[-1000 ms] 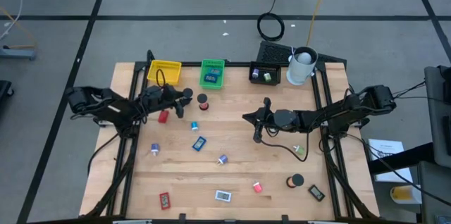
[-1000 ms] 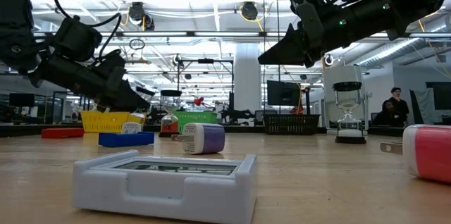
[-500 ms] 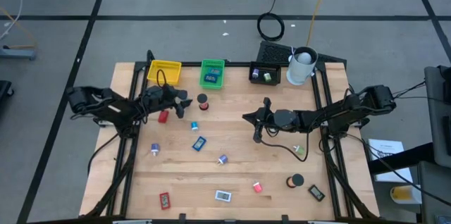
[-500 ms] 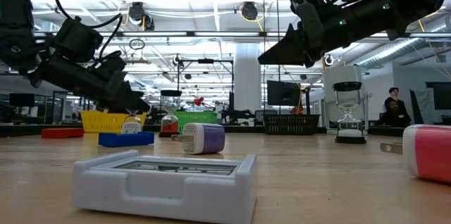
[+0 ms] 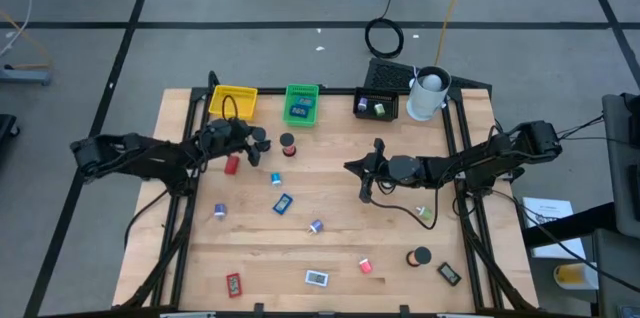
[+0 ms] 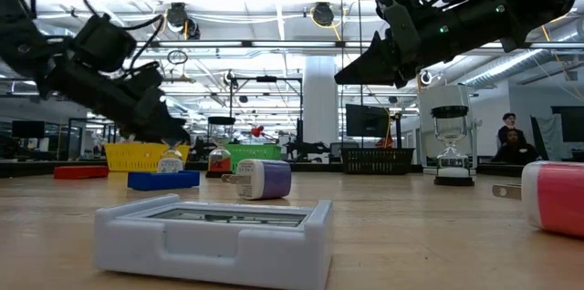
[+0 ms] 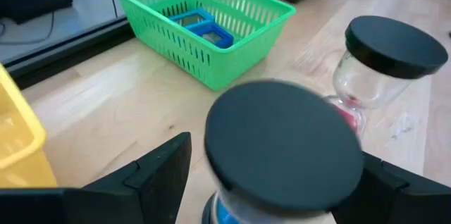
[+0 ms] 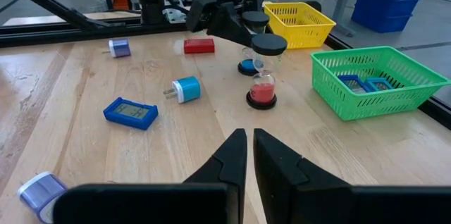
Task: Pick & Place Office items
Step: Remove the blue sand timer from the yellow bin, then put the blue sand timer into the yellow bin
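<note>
Wooden table (image 5: pixel 330 248) holding mostly unsorted items.
Left gripper (image 7: pixel 271 182), spread, is straddling a blue hourglass (image 7: pixel 282 150); right gripper (image 8: pixel 244 155), pressed together, is waiting; green tray (image 5: pixel 301 104) is holding blue pieces.

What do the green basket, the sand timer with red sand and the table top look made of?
The green basket looks like molded plastic: glossy, with a uniform slotted lattice. The sand timer with red sand seems to have a clear bulb, glass or plastic, under a matte black cap, likely plastic. The table top looks like pale wood, with visible grain and plank lines.
</note>
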Robot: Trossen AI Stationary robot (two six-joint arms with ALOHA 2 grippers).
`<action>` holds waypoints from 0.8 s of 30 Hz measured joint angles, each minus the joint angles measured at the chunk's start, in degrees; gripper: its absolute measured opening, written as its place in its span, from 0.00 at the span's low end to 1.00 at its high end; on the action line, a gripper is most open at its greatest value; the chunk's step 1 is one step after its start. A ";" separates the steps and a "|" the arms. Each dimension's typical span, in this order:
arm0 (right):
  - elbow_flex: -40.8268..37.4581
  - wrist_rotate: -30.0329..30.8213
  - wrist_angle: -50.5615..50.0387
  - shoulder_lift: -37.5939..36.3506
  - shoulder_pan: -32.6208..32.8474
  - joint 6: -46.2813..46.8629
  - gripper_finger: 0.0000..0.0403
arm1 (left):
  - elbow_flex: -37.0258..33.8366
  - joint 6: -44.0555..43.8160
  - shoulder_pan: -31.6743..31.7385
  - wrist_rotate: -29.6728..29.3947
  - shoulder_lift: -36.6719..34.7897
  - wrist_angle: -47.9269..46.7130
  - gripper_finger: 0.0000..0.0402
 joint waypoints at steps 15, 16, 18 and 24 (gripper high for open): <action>0.00 0.01 -0.47 0.00 0.01 -0.02 0.06 | 19.39 4.80 -0.28 -3.73 -8.03 -45.98 0.73; 0.00 0.01 -0.45 0.00 0.00 -0.02 0.06 | 19.39 4.80 -0.36 -3.96 -7.64 -46.25 0.72; 0.00 0.00 -0.46 0.00 0.00 -0.02 0.06 | 19.39 4.78 -0.48 -3.96 -6.85 -46.51 0.70; 0.00 0.01 -0.44 0.00 0.01 -0.02 0.06 | 19.39 4.84 -0.48 -4.36 -6.29 -45.70 0.52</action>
